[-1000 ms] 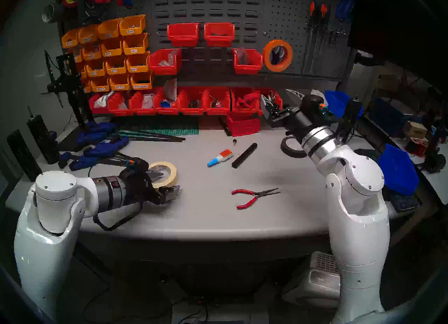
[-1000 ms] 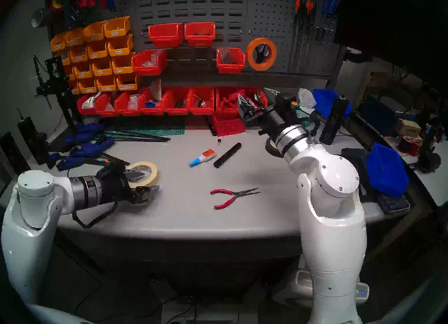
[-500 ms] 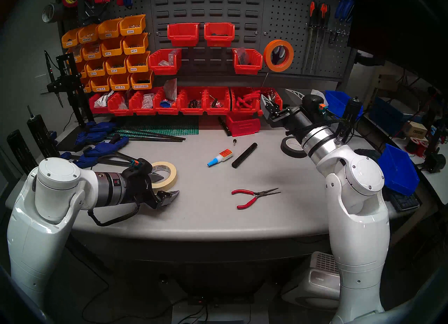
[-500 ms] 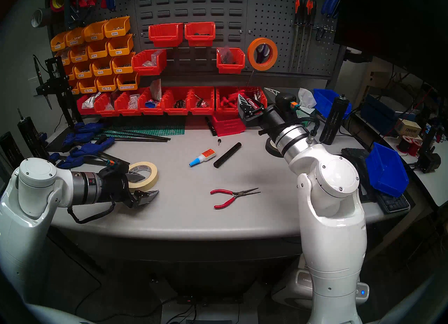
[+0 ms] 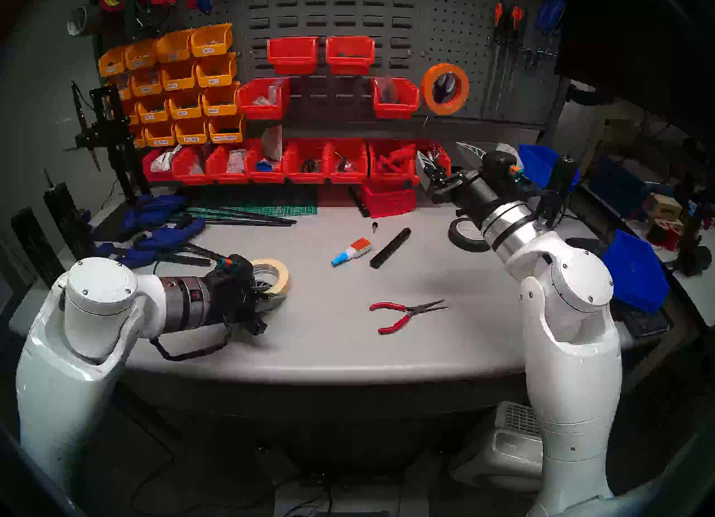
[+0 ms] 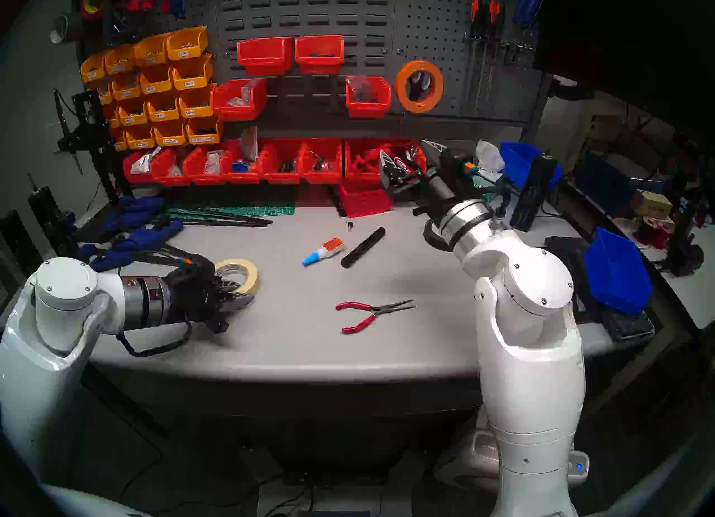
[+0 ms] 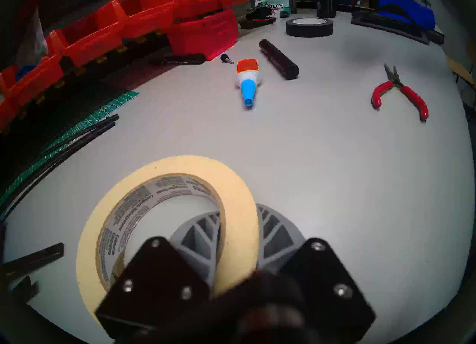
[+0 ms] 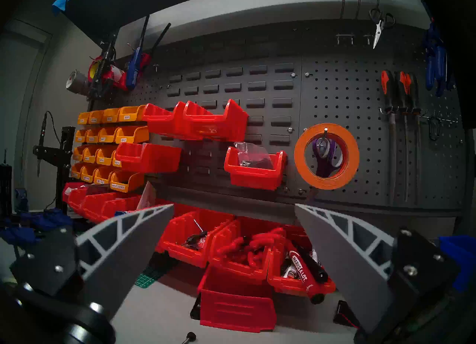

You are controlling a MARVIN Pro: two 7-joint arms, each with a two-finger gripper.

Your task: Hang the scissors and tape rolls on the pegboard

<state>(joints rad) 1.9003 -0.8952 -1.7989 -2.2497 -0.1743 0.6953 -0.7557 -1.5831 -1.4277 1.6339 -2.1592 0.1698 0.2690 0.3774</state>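
Note:
The cream tape roll (image 5: 280, 278) lies on the grey table at the front left. My left gripper (image 5: 271, 295) is shut on its near wall, one finger inside the ring and one outside, as the left wrist view (image 7: 239, 222) shows on the roll (image 7: 239, 201). The orange tape roll (image 5: 427, 90) hangs on a hook of the pegboard (image 5: 456, 32). The purple-handled scissors (image 8: 325, 155) hang behind it, seen through the ring (image 8: 300, 155). My right gripper (image 5: 445, 154) is open and empty, held above the table's back right and facing the pegboard (image 8: 360, 104).
Red-handled pliers (image 5: 406, 313), a glue bottle (image 5: 350, 251) and a black cylinder (image 5: 390, 247) lie mid-table. A black tape roll (image 5: 466, 233) sits under my right wrist. Red bins (image 5: 348, 160) line the back. Blue clamps (image 5: 162, 230) lie at the left.
My left gripper was open around the cream roll's wall and has now shut on it, pushing forward; the roll shifted slightly right. The right arm has barely moved.

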